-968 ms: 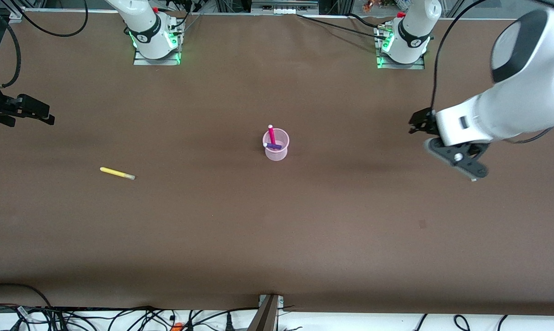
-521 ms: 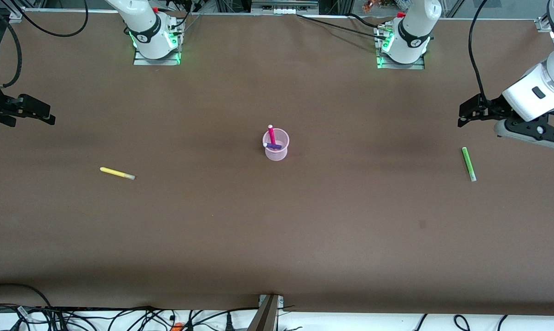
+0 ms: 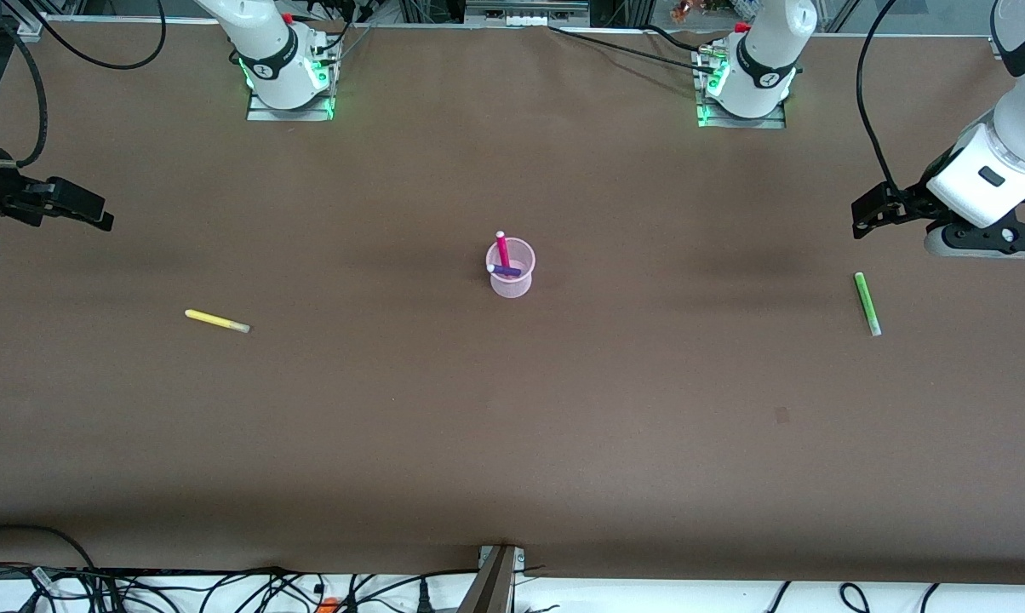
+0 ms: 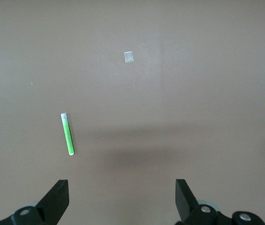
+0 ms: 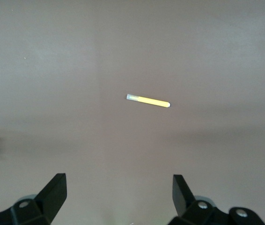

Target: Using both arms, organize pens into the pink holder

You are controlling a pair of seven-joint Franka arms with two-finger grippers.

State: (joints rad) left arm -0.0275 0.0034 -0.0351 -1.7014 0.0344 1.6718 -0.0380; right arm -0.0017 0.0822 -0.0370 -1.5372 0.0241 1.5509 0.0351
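Note:
The pink holder [image 3: 512, 284] stands mid-table with the magenta pen [image 3: 501, 248] and the dark blue-purple pen [image 3: 504, 270] in it. The yellow pen [image 3: 216, 321] lies flat toward the right arm's end; it also shows in the right wrist view [image 5: 148, 101]. The light green pen [image 3: 867, 303] lies flat toward the left arm's end; it also shows in the left wrist view [image 4: 67, 134]. My left gripper [image 3: 863, 218] [image 4: 121, 190] hangs open and empty over bare table beside the green pen. My right gripper [image 3: 95, 214] [image 5: 118, 185] hangs open and empty over the table near the yellow pen.
The brown table [image 3: 512, 443] carries a small pale square mark [image 4: 128, 56]. The arm bases [image 3: 289, 81] [image 3: 742, 85] stand at the edge farthest from the camera. Cables [image 3: 223, 587] and a bracket [image 3: 497, 579] run along the nearest edge.
My left arm swung away from over the green pen toward its own end of the table, uncovering the pen. My right gripper shifted slightly. The pens and holder stayed put.

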